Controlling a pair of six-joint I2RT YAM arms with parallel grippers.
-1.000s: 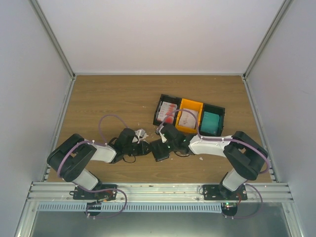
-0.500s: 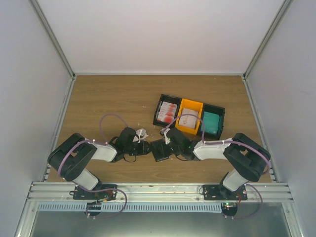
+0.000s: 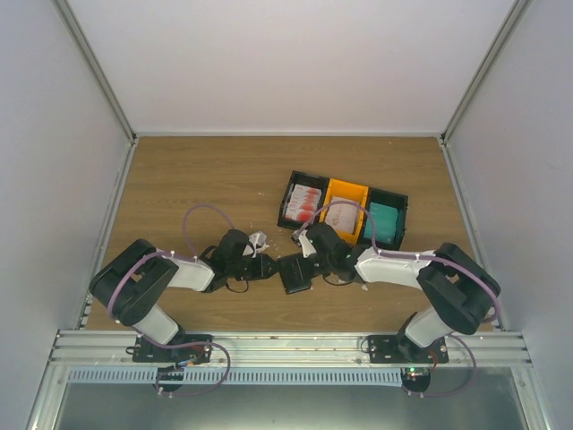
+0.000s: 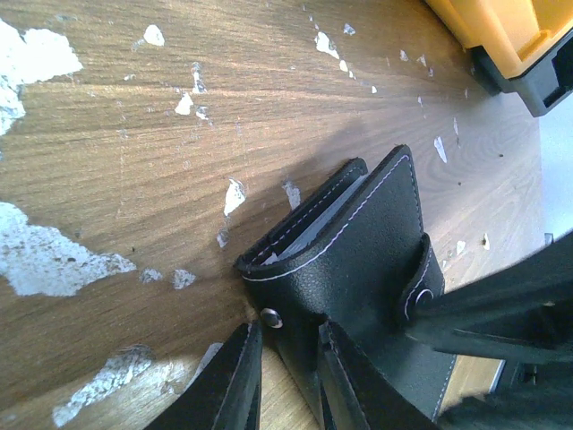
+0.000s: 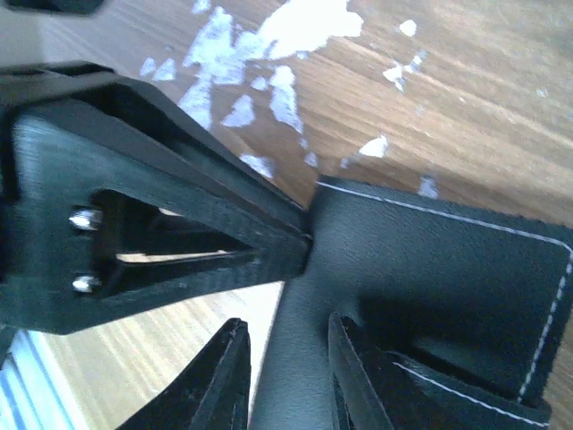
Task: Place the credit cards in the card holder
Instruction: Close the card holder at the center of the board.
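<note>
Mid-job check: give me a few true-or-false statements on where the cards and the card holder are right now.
The card holder lies on the table, outside every tray. True.
The teal cards sit in the orange tray. False: they fill a black tray; the orange tray holds whitish cards.
The red-and-white cards are in the leftmost tray. True.
The card holder is spread flat open. False: the left wrist view shows it folded.

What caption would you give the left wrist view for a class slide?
Left tool gripping the near edge of the folded black card holder on the paint-flecked wooden table.
</note>
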